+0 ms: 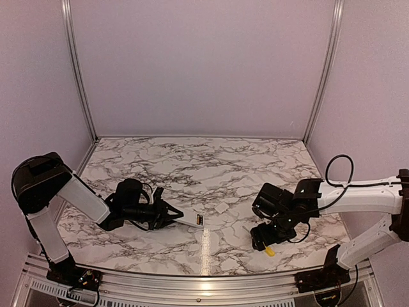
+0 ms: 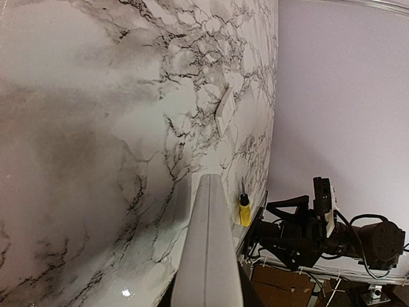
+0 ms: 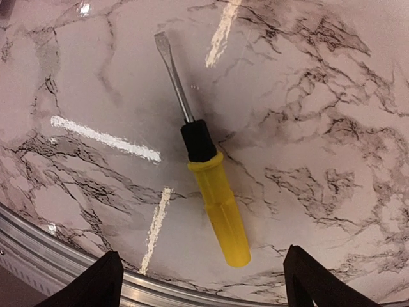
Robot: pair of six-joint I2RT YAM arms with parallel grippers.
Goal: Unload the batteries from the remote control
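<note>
My left gripper (image 1: 172, 217) is shut on the left end of the slim white remote control (image 1: 190, 220) and holds it low over the marble table, its free end pointing right. That end shows an open recess with two dark, coppery-ended batteries side by side. In the left wrist view the remote (image 2: 208, 249) runs up from the bottom edge, seen along its side, and its recess is hidden. My right gripper (image 1: 263, 242) is open and empty, hovering over the yellow-handled screwdriver (image 3: 214, 192), with its fingertips (image 3: 105, 281) wide on either side of the handle's end.
A small flat white cover piece (image 1: 222, 208) lies on the table between the arms, and it also shows in the left wrist view (image 2: 223, 112). The screwdriver (image 1: 270, 251) lies close to the table's metal front edge (image 3: 77, 268). Purple walls enclose the table.
</note>
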